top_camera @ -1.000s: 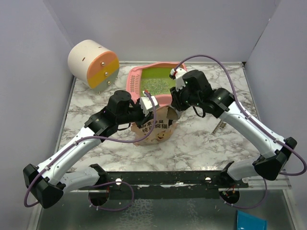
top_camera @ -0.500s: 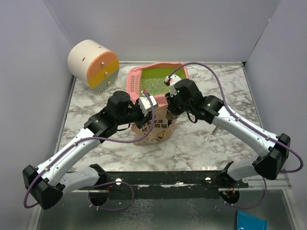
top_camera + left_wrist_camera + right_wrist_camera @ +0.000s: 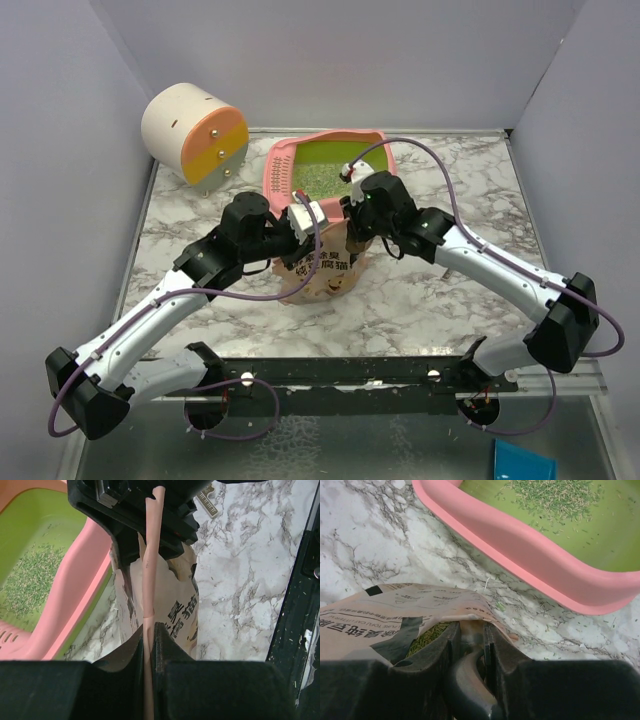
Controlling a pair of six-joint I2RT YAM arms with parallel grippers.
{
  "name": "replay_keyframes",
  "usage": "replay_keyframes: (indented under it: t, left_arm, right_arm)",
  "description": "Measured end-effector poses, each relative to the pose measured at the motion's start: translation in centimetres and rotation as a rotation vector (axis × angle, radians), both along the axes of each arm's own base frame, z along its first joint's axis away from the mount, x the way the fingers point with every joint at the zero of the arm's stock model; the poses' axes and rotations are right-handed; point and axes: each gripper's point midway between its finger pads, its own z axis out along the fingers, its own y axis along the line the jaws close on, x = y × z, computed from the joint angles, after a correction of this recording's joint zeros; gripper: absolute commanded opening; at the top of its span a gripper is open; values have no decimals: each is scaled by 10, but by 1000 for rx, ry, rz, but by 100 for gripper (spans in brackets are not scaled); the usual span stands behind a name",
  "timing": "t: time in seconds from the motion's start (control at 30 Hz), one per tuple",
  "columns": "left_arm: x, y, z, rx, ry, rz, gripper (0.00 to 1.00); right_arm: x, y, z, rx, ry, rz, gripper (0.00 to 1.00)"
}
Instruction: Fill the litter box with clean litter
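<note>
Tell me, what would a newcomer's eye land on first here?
At the centre, the left gripper pinches the top edge of a beige cat-printed litter pouch, and the right gripper holds a scoop in its mouth. Just behind it sits the pink litter box, its lime-green basin thinly strewn with clean litter. A cream-and-orange cylinder sits at the far left corner.

Hidden: top edge of the pouch (image 3: pixel 325 278) and near rim of the litter box (image 3: pixel 277 165), under the left gripper (image 3: pixel 318 222) and right gripper (image 3: pixel 350 228). Cut off: litter box in both wrist views; blue object (image 3: pixel 523 464), near right. Unreadable: pouch small print.
</note>
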Motion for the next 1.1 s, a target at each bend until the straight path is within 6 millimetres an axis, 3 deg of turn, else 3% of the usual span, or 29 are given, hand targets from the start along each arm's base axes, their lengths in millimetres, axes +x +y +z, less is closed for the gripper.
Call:
replay_keyframes:
  t: [0.57, 0.83, 1.1]
  left_arm:
    - [-1, -1, -1, -9, -8, -7, 0]
    - [-3, 4, -1, -21, -29, 9, 0]
    - [-1, 6, -3, -23, -35, 24, 0]
  right_arm:
    - [-27, -5, -12, 89, 111, 4, 1]
    - [-20, -24, -21, 236, 182, -81, 1]
    - [-22, -27, -28, 385, 229, -135, 1]
